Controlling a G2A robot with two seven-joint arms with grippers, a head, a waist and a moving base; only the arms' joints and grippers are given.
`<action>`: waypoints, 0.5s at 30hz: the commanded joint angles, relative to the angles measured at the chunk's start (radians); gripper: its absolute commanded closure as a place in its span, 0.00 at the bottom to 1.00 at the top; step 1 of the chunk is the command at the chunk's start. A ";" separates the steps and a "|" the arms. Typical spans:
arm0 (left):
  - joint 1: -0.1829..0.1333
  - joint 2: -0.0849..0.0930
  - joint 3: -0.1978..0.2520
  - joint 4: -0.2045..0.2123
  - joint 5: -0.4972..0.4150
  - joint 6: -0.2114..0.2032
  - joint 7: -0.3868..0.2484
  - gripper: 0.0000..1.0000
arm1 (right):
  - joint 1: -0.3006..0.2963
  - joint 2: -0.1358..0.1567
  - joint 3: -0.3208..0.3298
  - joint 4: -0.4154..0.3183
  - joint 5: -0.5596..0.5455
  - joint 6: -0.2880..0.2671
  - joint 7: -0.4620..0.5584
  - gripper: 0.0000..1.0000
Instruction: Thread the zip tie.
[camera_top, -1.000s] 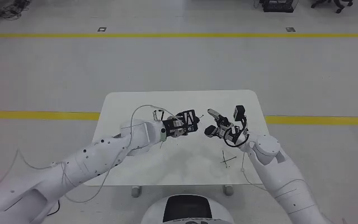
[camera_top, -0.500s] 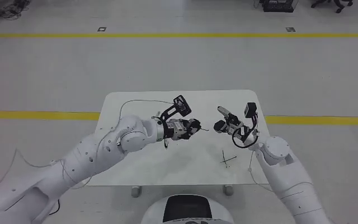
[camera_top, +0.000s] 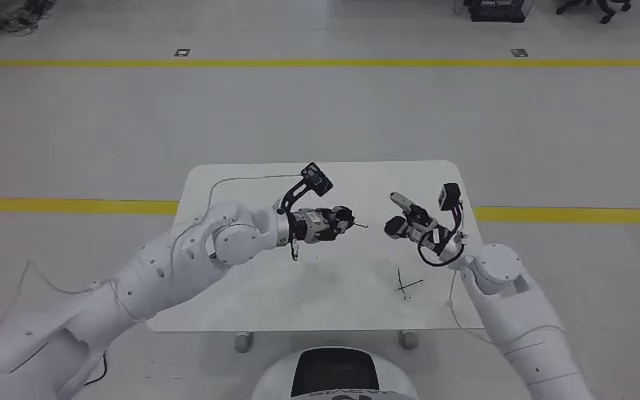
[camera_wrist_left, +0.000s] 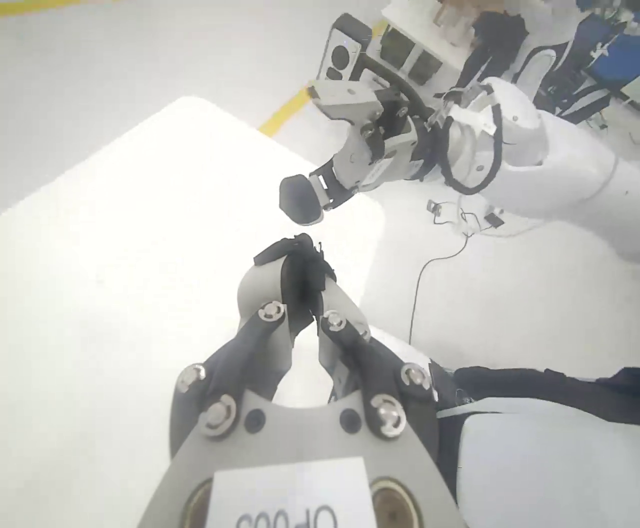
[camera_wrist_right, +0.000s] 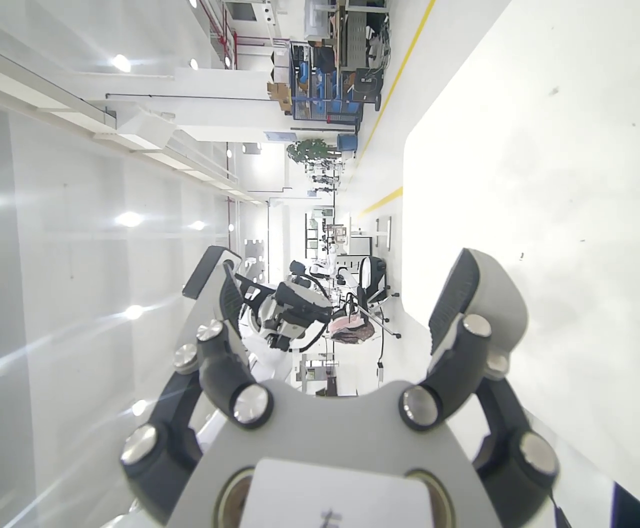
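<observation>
Left wrist view | left gripper (camera_wrist_left: 300, 272) apparently pinching thin black zip tie (camera_wrist_left: 314, 250)

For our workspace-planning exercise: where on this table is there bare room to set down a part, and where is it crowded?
Free: the far strip of table behind both grippers, and the near edge beside the loose zip ties. Crowded: between the left gripper and right gripper.
</observation>
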 joint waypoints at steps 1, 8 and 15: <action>0.011 -0.003 -0.016 0.027 -0.172 -0.023 -0.025 1.00 | 0.008 0.003 0.009 0.016 0.014 -0.014 0.051 0.00; 0.048 -0.023 -0.064 0.065 -0.507 -0.023 -0.148 1.00 | 0.046 0.017 0.044 0.092 0.028 -0.066 0.244 0.00; 0.093 -0.058 -0.129 0.118 -0.705 -0.023 -0.305 1.00 | 0.078 0.026 0.048 0.145 0.042 -0.113 0.391 0.00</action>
